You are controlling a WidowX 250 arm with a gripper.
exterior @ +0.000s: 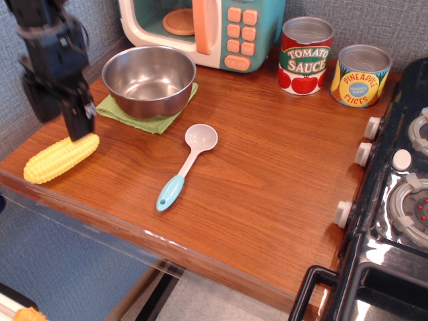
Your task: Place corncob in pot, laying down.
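The black tool [59, 119] hangs over the left edge of the brown wooden tabletop [267, 174], fingers spread wide and holding nothing, one fingertip just above the bumpy yellow plastic corncob [61, 157]. The corncob lies flat near the left front edge, well apart from the round shiny steel pot [148, 80], which sits farther back on a green cloth [127, 114]

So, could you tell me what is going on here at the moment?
A single robot arm is going after the corncob, which lies flat near the counter's left front edge. Its gripper hangs just above the cob's right end, fingers spread, holding nothing. The pot sits empty on a green cloth further back, so the cob has not yet been picked up. The spoon lies untouched mid-counter.
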